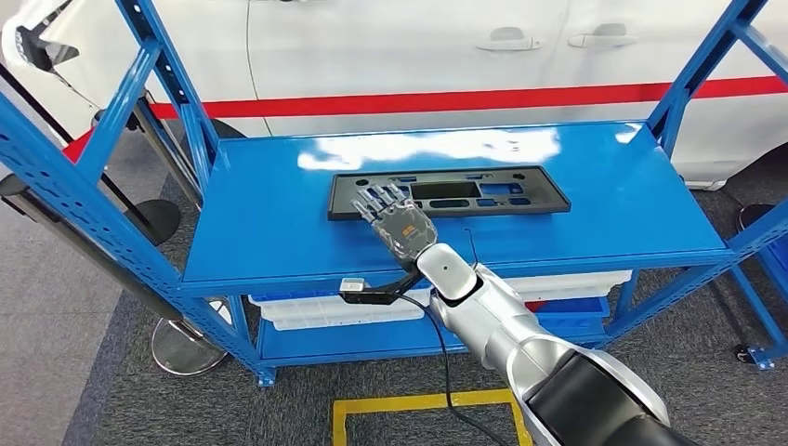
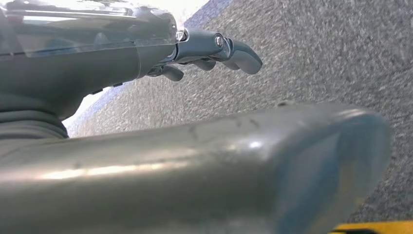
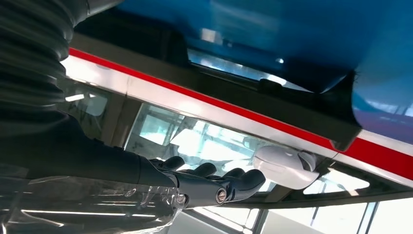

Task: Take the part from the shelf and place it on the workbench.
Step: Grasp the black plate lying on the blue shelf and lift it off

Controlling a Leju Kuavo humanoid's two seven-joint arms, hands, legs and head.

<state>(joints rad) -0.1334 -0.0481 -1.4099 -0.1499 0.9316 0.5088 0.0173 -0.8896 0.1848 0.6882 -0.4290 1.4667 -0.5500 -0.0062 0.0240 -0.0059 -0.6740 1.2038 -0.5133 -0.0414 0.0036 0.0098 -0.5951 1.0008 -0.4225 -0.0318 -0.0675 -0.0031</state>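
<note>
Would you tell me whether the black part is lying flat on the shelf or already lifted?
Lying flat: the black part rests on the blue shelf, with the right hand spread over its left end, not gripping.

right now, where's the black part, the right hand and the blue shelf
black part (image 1: 483,195): head view, its middle bar between the cut-outs
right hand (image 1: 401,223): head view, back of the hand
blue shelf (image 1: 632,200): head view, bare top surface right of the part
</note>
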